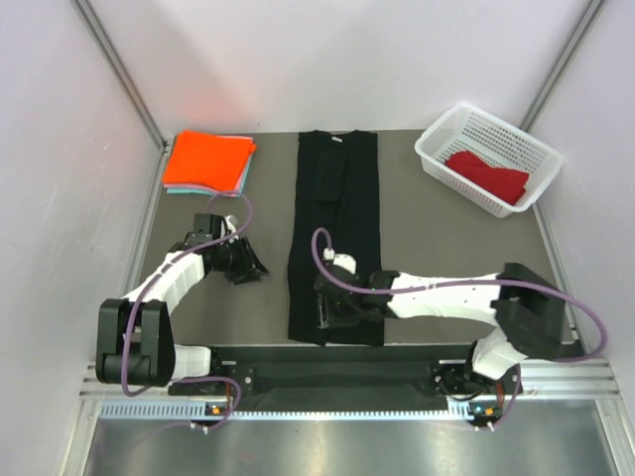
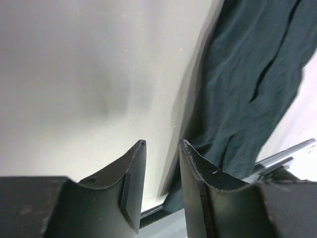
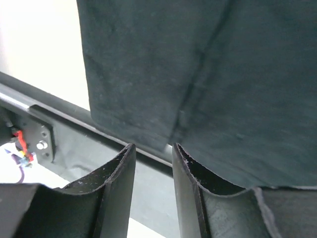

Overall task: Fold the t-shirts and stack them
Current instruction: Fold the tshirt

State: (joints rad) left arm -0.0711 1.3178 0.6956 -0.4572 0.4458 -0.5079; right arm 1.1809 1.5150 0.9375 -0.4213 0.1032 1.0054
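Note:
The black t-shirt (image 1: pixel 337 198) lies as a long narrow strip down the middle of the table. My right gripper (image 1: pixel 322 315) hovers low over its near end, jaws a little apart and empty; its wrist view shows the shirt's hem (image 3: pixel 198 74) just ahead of the gripper (image 3: pixel 152 146). My left gripper (image 1: pixel 256 268) is to the left of the strip, open and empty over bare table; the strip's edge (image 2: pixel 247 74) shows to the right of the gripper (image 2: pixel 162 144). The folded orange tee (image 1: pixel 208 157) lies on the pale teal tee (image 1: pixel 244 176) at the back left. The dark red tee (image 1: pixel 488 175) lies in the basket.
The white mesh basket (image 1: pixel 440 127) stands at the back right. White walls close in the left, the back and the right. The black front rail (image 3: pixel 59 106) runs just beyond the shirt's near hem, and also shows in the left wrist view (image 2: pixel 287 151).

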